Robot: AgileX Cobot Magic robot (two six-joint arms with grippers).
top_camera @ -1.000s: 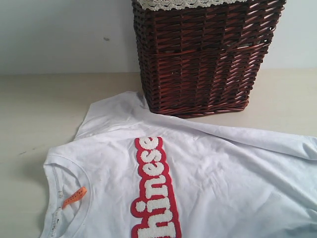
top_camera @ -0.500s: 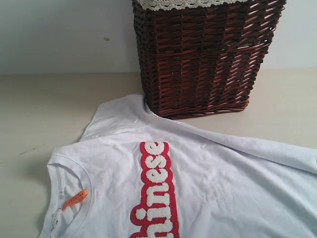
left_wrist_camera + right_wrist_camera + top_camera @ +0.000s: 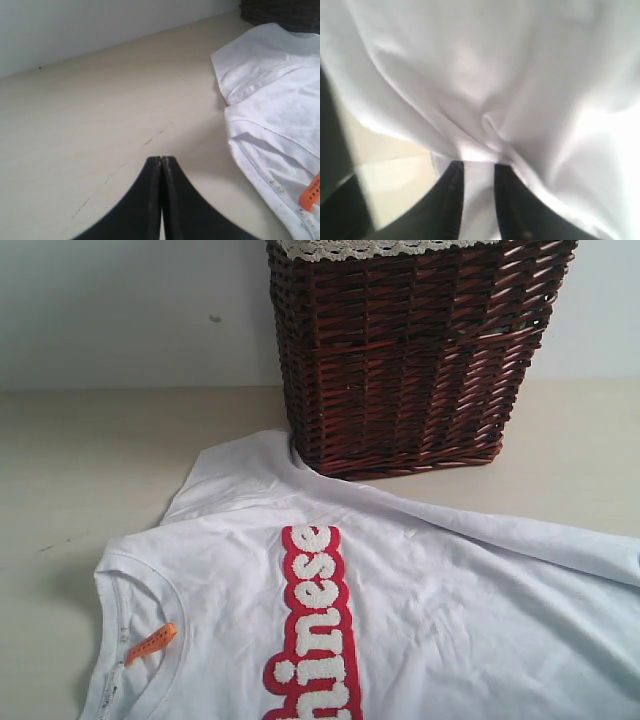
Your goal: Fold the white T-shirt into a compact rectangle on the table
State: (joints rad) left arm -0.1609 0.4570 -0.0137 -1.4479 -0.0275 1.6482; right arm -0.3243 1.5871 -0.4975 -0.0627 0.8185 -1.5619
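The right end effector [image 3: 478, 168] is slightly open around a bit of the white T-shirt [image 3: 440, 620]; the left end effector [image 3: 161, 160] is pressed together. A slow, flat pull should avoid wrinkles.

The white T-shirt [image 3: 450, 620] has slid slightly rightward.

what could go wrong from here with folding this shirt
1. The far sleeve of the white T-shirt lies at the foot of the wicker basket; a pull might snag it there.
2. The right gripper is slightly open around only a small bunched ridge of cloth, which may slip or set creases.
3. The left gripper is shut over the table, off the shirt, so a one-sided pull could skew it.
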